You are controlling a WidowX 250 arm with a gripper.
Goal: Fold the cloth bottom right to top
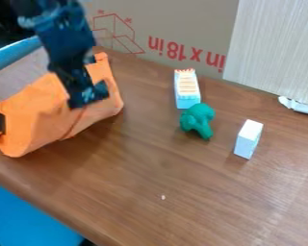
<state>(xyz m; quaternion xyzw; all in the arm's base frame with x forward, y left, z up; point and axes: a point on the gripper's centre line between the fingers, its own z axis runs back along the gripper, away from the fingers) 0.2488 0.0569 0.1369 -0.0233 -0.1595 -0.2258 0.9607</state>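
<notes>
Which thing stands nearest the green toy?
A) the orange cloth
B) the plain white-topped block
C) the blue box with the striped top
C: the blue box stands right behind the green toy, while the others lie across bare wood from it.

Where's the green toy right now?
In the camera view, the green toy is right of centre on the wooden table, just below the blue-and-white box and left of the small white block.

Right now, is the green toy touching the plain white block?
Apart: the camera view shows brown tabletop between the green toy and the white block.
</notes>
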